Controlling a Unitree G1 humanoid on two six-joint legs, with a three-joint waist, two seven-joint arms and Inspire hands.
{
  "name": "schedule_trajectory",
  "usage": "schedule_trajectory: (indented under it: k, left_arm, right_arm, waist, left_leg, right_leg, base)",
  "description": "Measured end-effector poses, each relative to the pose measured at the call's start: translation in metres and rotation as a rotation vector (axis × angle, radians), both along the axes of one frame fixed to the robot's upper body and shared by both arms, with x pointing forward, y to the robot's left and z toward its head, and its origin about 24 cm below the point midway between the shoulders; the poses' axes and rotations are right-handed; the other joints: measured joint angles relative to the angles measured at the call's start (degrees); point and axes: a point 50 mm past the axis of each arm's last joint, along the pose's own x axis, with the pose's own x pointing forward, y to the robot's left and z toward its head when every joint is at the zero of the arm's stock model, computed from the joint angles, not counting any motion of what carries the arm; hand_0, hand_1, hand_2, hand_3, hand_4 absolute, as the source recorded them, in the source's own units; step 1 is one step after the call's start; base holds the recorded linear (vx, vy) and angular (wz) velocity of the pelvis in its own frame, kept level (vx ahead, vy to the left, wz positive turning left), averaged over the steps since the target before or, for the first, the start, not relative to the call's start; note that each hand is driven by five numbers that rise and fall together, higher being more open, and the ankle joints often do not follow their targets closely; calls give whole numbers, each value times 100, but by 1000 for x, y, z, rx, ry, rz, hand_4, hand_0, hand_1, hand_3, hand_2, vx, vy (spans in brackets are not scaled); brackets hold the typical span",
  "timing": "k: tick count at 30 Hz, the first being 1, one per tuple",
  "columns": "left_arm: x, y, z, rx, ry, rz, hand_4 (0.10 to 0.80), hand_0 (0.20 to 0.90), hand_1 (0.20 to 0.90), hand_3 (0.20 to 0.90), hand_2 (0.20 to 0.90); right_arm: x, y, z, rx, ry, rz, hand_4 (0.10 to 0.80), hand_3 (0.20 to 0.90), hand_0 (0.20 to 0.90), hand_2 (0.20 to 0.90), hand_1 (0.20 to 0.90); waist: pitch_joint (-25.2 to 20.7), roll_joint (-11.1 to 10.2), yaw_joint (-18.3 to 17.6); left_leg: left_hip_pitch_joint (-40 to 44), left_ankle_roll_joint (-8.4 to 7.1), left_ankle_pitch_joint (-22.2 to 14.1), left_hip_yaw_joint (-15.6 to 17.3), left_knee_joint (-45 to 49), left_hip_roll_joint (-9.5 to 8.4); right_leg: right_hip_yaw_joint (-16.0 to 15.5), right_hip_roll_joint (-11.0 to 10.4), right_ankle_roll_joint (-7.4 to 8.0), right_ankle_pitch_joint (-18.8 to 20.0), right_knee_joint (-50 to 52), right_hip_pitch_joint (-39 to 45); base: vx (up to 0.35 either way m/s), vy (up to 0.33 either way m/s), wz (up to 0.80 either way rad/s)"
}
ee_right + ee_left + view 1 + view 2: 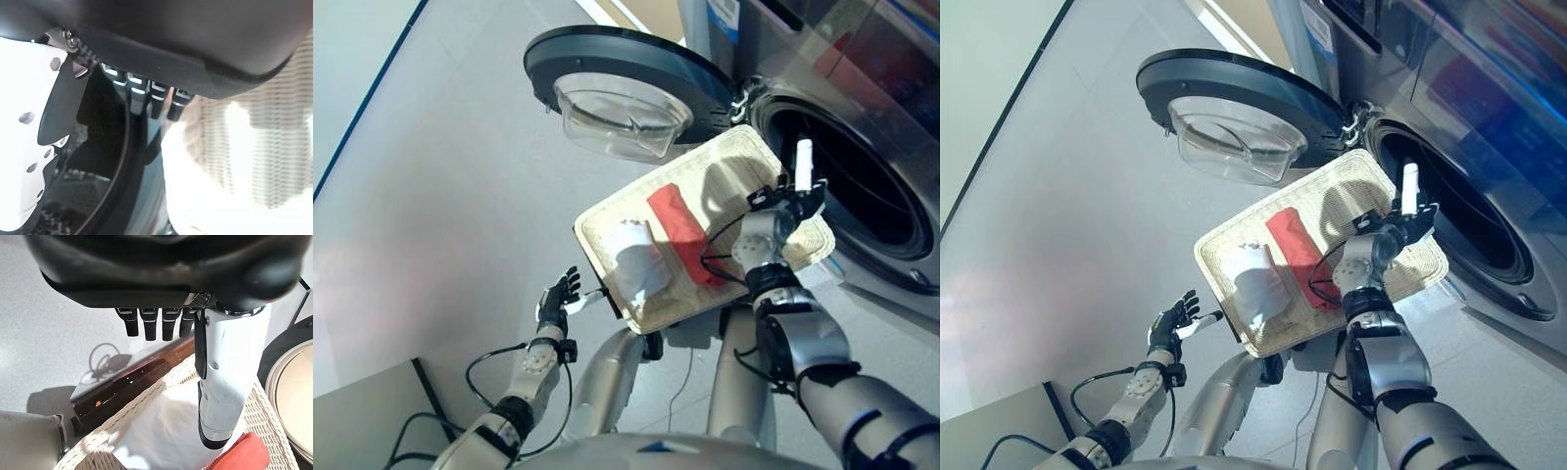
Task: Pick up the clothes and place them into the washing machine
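A wicker basket (734,157) sits in front of me, holding a rolled white cloth (636,259) and a red cloth (680,230) side by side. My right hand (783,206) hovers over the basket's right end, just before the washing machine's dark drum opening (862,186). It is open, thumb upright, holding nothing. My left hand (556,299) is open with spread fingers, just off the basket's near left corner. In the left wrist view, the white cloth (156,426) and a tip of the red cloth (242,458) lie past the fingers. The right wrist view shows the drum (98,161) beside the wicker (274,147).
The machine's round door (626,83) stands swung open to the left, beyond the basket's far edge. Grey floor spreads to the left, with a blue line (372,103) across it. A grey board (362,421) lies at the lower left.
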Motion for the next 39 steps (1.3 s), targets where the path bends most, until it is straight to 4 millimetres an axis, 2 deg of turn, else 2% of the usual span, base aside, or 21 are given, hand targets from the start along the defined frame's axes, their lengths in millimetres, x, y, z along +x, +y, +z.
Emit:
schedule_trajectory:
  k: [3,6,9,15,16,19,22,24,25,26,28,32,35,39]
  left_arm:
    - [0,0,0,0,4,0,800,900,900,900,900]
    - [-1,-1,-1,0,6,-1,800,900,900,900,900]
    - [-2,0,-1,-1,7,2,800,900,900,900,900]
    - [-3,-3,-3,-4,16,4,800,900,900,900,900]
    - [-4,-4,-3,-3,18,2,800,900,900,900,900]
    - [-5,-3,-4,1,22,7,800,900,900,900,900]
    - [-4,4,-4,15,19,33,800,900,900,900,900]
    - [-7,8,-6,46,27,25,800,900,900,900,900]
    - [-10,12,-9,70,39,37,800,900,900,900,900]
    - [-13,18,-11,95,47,48,800,900,900,900,900]
    - [-16,24,-13,133,61,63,800,900,900,900,900]
    - [-22,28,-19,187,96,59,800,900,900,900,900]
    - [-23,31,-19,198,97,84,800,900,900,900,900]
    - [-20,32,-17,202,86,94,800,900,900,900,900]
  right_arm:
    - [-5,1,-11,3,29,6,800,900,900,900,900]
    - [-9,4,-21,5,45,22,800,900,900,900,900]
    - [-17,7,-38,25,79,33,800,900,900,900,900]
    - [-37,10,-69,19,152,63,800,900,900,900,900]
    - [-41,11,-74,-3,175,80,800,900,900,900,900]
    - [-56,17,-95,-127,278,196,800,900,900,900,900]
    - [-72,24,-116,-374,432,398,800,900,900,900,900]
    - [-85,27,-129,-621,563,554,800,900,900,900,900]
    - [-89,25,-133,-740,609,608,800,900,900,900,900]
    - [-91,31,-135,-844,634,669,800,900,900,900,900]
    - [-92,28,-135,-971,678,689,800,900,900,900,900]
    - [-95,18,-142,-1128,800,713,800,900,900,900,900]
    - [-100,13,-150,-1175,890,721,800,900,900,900,900]
    - [-106,6,-159,-1208,1003,747,800,900,900,900,900]
  waist:
    - [-28,-33,-4]
    - [-91,-86,-1]
    - [-173,-112,-8]
    - [-210,-149,-9]
    - [-213,-157,-15]
    - [-226,-210,-39]
    - [-230,-470,-53]
    - [-185,-631,-40]
    - [-197,-769,-42]
    - [-207,-896,-38]
    - [-218,-1055,-25]
    - [-215,-1185,1]
    - [-218,-1252,28]
    - [-201,-1292,133]
  left_leg:
    - [-8,-69,-55,-48,70,32]
    - [-17,-96,-77,-58,119,53]
    - [-102,-109,-103,-84,195,91]
    - [-108,-126,-93,-91,196,95]
    - [-108,-86,-31,-93,197,88]
    - [-67,-140,-60,-171,191,110]
    - [-35,-171,-34,-230,188,159]
    - [227,-219,-13,-371,146,201]
    - [336,-249,15,-412,48,212]
    - [425,-289,57,-470,-34,213]
    - [488,-304,114,-511,-144,272]
    - [613,-299,293,-656,-358,288]
    - [655,-291,420,-765,-537,279]
    - [736,-295,540,-939,-737,272]
  right_leg:
    - [-64,9,-68,-134,82,5]
    - [-57,29,-44,-145,163,-14]
    - [-75,62,-92,-186,168,-53]
    - [-59,83,-83,-162,180,-68]
    - [-50,89,-80,-73,184,-67]
    - [-125,98,-93,-108,156,29]
    - [-220,113,-120,-88,128,122]
    - [-384,133,-133,-110,-14,486]
    - [-428,149,-160,-87,-88,611]
    - [-495,147,-200,-111,-187,722]
    - [-591,180,-201,-112,-381,873]
    - [-737,212,-214,-97,-671,1151]
    - [-850,193,-211,-93,-800,1246]
    - [-1015,206,-251,153,-1057,1444]
  base:
    - [-12,5,5]
    - [0,0,0]
    - [35,4,1]
    - [-21,1,0]
    - [108,-26,1]
    - [34,-71,6]
    - [27,-99,9]
    - [-37,-76,15]
    - [-26,-60,10]
    - [72,-74,7]
    - [58,-53,10]
    - [33,-32,19]
    - [7,-10,27]
    - [-3,-9,25]
